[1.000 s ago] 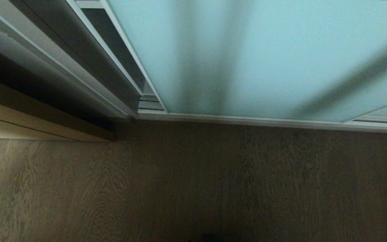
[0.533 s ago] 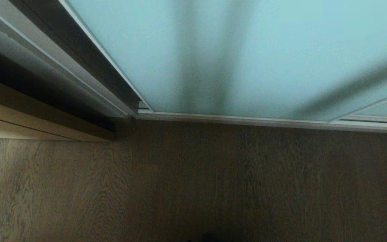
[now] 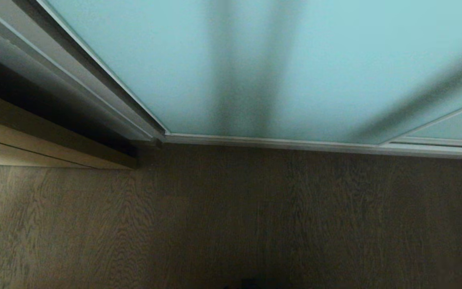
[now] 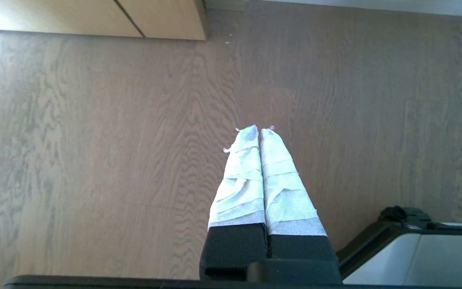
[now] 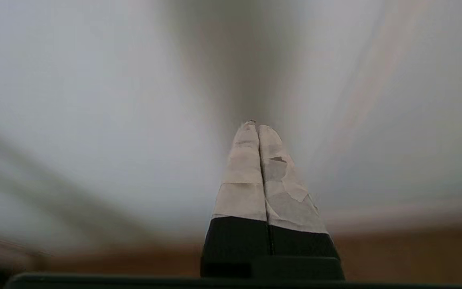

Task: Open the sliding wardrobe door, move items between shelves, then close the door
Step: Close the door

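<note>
The sliding wardrobe door (image 3: 275,64) is filling the upper centre and upper right of the head view, its left edge meeting the silver side frame (image 3: 94,86) at the upper left with no gap showing. Judged from that, the closing step is looking complete or all but complete. No shelves and no black bag are appearing in any view, so the transfer of items cannot be verified here. The wood floor (image 3: 231,224) is occupying the lower half of the frame.

The right gripper (image 5: 257,125) is pointing at a pale blurred surface, jaws pressed together and gripping nothing. The left gripper (image 4: 260,128) is hanging over the floor, jaws likewise closed and empty. What is remaining appears to be only withdrawal of the right arm.
</note>
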